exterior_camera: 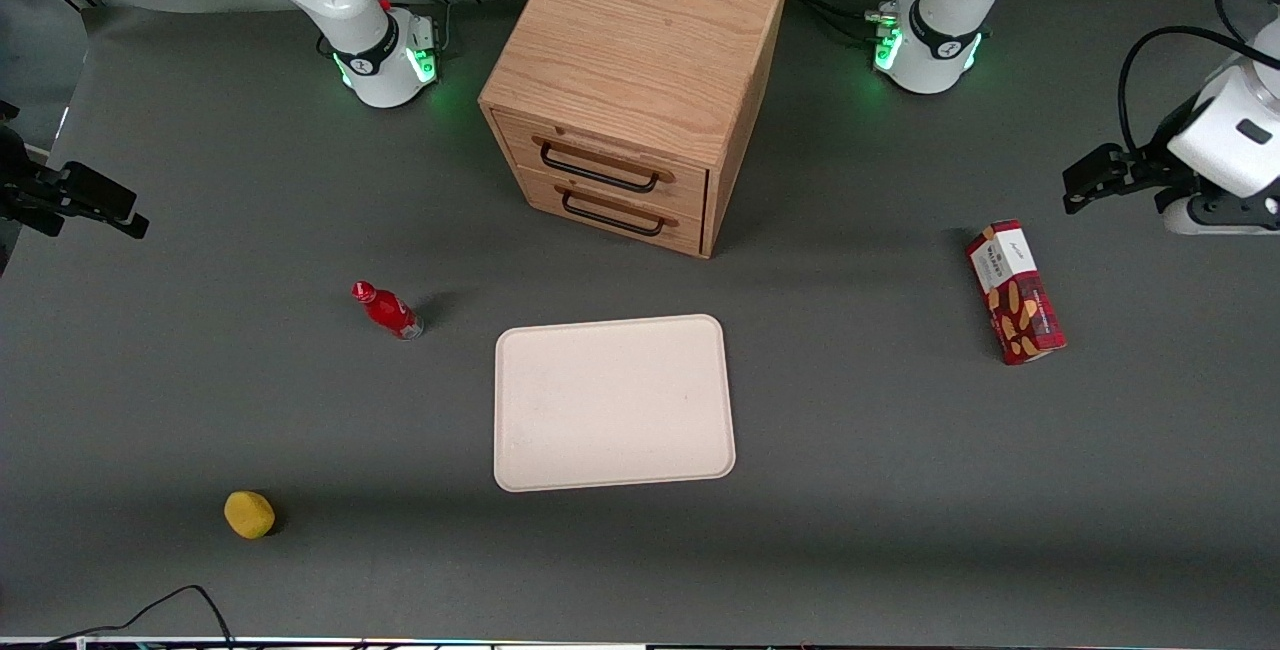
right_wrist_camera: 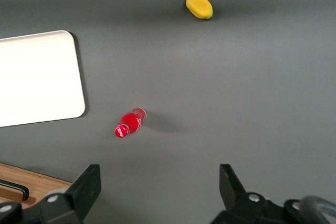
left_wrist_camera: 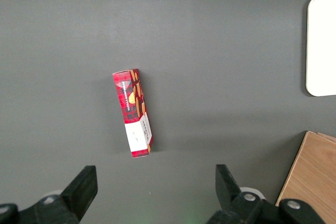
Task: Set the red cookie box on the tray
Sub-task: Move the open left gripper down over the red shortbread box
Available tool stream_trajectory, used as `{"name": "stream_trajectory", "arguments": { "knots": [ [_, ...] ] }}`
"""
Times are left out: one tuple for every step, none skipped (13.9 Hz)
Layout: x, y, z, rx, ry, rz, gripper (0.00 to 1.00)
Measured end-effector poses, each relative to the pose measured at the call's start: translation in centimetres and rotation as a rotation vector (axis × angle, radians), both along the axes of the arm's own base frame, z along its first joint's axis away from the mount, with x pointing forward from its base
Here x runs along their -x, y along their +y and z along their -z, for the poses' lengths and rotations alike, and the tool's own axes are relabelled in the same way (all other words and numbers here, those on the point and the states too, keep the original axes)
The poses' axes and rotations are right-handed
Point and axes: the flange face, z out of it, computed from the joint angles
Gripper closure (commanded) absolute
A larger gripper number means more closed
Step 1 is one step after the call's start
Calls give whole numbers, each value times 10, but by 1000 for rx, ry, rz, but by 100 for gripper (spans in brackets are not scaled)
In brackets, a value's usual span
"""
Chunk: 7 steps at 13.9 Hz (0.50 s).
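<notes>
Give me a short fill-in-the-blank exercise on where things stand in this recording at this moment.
1. The red cookie box lies on the ____, not on the tray.
2. The left arm's hand hovers above the box with its fingers ____.
3. The wooden cabinet has ____ drawers, both closed.
4. The small red bottle stands nearer to the front camera than the cabinet, toward the ____ arm's end of the table.

Missing words: table; open; two; parked

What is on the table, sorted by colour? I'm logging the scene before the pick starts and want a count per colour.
Red: 2, the red cookie box and a small bottle
Cream-white: 1, the tray
Yellow: 1, a rounded object
Wood: 1, a drawer cabinet
Total: 5
The gripper hangs open above the box.
</notes>
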Motion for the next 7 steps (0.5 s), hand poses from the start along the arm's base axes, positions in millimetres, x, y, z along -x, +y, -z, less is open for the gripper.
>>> {"name": "stream_trajectory", "arguments": {
  "knots": [
    [-3,1,-1,1,3,0,0],
    [-4,1,-2,1,7,0,0],
    [-3,1,-3,0,12,0,0],
    [-2,1,-3,0,21,1,0],
    [0,1,-1,-1,37,5,0],
    [1,1,1,-1,53,13,0],
    [2,2,3,-1,69,20,0]
  ]
}}
